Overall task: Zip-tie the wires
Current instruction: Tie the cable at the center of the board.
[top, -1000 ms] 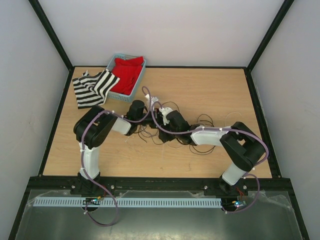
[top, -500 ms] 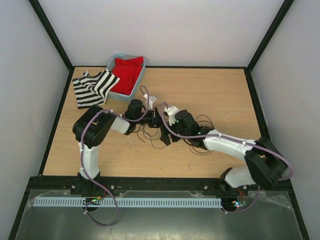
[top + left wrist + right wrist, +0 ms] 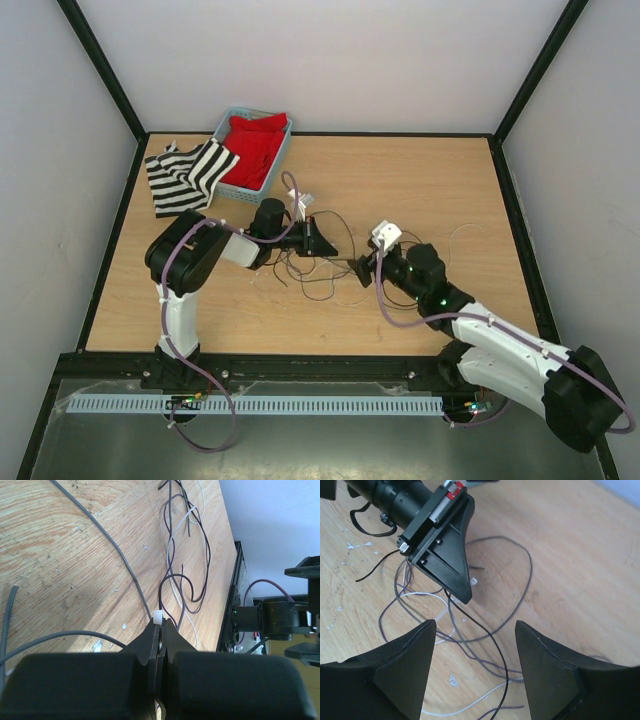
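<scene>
Left arm (image 3: 185, 262): base at 7 o'clock of table, elbow raised, forearm running toward 3 o'clock, wrist near table centre. Left gripper (image 3: 322, 244): low, pointing to 3 o'clock, fingers pressed together, end of zip tie (image 3: 157, 617) nipped at tips. Right arm (image 3: 505, 345): base at 5 o'clock, elbow swung out beyond table's near right corner, forearm reaching toward 10 o'clock. Right gripper (image 3: 362, 268): fingers (image 3: 405, 660) spread wide, aimed at left gripper's tip, near but not touching.

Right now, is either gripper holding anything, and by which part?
The left gripper is shut on the zip tie, pinched near one end; only a white tip shows beyond the jaws. The right gripper is open and holds nothing.
</scene>
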Motion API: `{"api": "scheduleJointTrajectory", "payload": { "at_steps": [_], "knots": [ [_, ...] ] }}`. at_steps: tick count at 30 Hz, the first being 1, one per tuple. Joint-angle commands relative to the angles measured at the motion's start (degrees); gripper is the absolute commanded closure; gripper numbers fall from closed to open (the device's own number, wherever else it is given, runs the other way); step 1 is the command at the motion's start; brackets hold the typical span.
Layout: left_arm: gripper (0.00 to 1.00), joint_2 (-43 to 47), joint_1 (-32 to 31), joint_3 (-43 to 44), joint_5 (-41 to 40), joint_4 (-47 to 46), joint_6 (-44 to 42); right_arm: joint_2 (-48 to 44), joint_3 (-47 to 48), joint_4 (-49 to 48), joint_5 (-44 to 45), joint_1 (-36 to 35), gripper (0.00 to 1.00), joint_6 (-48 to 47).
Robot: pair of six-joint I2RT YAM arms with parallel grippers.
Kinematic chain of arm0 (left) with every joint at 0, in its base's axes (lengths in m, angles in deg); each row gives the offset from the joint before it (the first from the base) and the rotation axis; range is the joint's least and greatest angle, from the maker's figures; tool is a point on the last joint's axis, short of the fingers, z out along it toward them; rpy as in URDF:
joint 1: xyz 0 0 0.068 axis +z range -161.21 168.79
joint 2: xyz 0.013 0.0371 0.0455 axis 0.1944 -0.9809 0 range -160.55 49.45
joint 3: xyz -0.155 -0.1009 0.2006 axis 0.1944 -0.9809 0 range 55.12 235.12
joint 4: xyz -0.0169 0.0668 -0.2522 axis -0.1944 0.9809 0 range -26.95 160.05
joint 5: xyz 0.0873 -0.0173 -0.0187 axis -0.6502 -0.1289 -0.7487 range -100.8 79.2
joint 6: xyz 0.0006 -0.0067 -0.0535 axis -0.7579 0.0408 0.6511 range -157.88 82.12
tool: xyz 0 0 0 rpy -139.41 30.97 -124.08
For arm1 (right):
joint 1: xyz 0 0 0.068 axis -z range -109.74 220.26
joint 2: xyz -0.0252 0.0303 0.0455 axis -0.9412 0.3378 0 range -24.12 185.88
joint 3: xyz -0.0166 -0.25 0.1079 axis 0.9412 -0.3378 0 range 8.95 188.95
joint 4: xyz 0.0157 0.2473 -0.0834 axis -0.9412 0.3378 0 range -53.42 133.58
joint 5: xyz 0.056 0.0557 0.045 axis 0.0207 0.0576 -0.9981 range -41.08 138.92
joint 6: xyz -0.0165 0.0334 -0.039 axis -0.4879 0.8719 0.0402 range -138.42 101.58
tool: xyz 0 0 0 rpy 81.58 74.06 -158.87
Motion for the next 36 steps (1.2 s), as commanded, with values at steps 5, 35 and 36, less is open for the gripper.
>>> {"api": "scheduleJointTrajectory", "payload": {
  "at_steps": [5,35,36],
  "knots": [
    [1.00,-0.38,0.21,0.86,2.85,-0.82,0.70,0.48,-12.18,-31.94,-4.43,-2.36,0.24,-26.39],
    [1.00,-2.11,0.26,1.92,6.60,-1.04,2.81,17.32,-14.29,-25.99,7.51,-21.67,0.15,-56.82],
    [1.00,-2.03,0.29,1.85,6.54,-1.04,2.86,17.79,-14.24,-26.46,7.25,-21.71,0.15,-56.50]
  ]
}}
